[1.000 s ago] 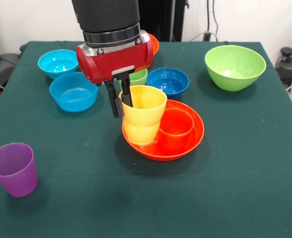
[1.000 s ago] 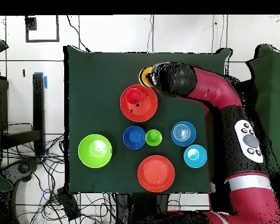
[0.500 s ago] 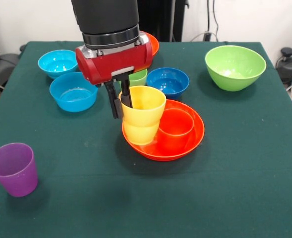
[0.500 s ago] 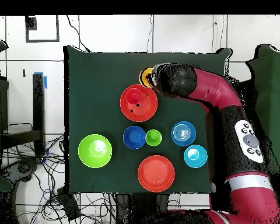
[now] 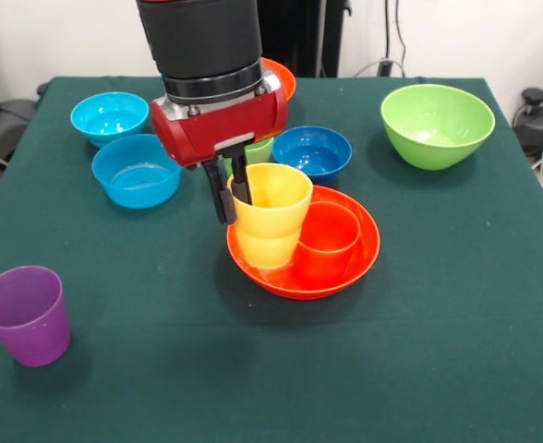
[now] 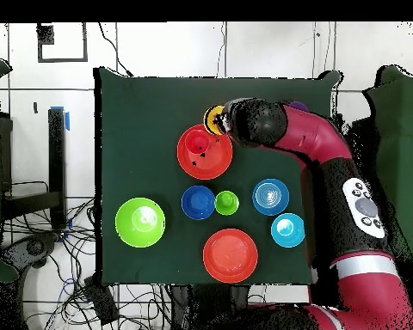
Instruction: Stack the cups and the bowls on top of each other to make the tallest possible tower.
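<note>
Front view: the robot's black two-fingered hand (image 5: 233, 189) pinches the rim of the stepped yellow plastic cup (image 5: 270, 214) — one finger inside, one outside. The cup hangs upright over the near-left rim of the large orange plastic bowl (image 5: 345, 268), just beside the small orange cup (image 5: 328, 238) standing in it on the bench — its likely target.

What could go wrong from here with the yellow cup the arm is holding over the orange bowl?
The gripper pinches the yellow cup by one wall only, one finger inside and one outside, so the cup could tilt or slip when lowered.

The orange cup already sits in the orange bowl right beside it; a small drift sideways could knock it over.

The yellow cup hangs over the bowl's sloped rim, so if released there it may settle crooked or slide toward the centre.
</note>
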Controlling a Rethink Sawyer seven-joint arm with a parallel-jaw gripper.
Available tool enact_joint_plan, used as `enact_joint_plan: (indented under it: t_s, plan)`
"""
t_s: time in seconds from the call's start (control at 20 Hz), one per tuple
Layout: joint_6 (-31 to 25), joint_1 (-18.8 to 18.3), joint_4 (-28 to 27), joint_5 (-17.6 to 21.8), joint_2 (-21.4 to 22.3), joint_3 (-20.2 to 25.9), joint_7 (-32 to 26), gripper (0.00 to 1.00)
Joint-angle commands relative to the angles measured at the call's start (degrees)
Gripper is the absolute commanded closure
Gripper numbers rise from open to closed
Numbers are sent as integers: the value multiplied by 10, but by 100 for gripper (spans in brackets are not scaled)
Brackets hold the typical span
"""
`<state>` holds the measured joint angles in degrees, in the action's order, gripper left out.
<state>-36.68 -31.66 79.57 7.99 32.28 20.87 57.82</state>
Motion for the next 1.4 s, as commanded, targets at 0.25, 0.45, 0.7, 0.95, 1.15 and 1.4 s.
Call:
enact_joint_plan:
  t_s: [0.25,0.45,0.7,0.95,1.15,1.4]
  plan:
    - [30,-6,62,28,-23,12,44,100]
    - [32,-4,61,28,-23,11,46,100]
    - [33,-4,59,27,-26,11,47,100]
    - [45,2,52,31,-27,1,59,100]
    - [50,3,48,32,-29,-4,62,100]
    - [59,6,46,32,-29,-12,71,100]
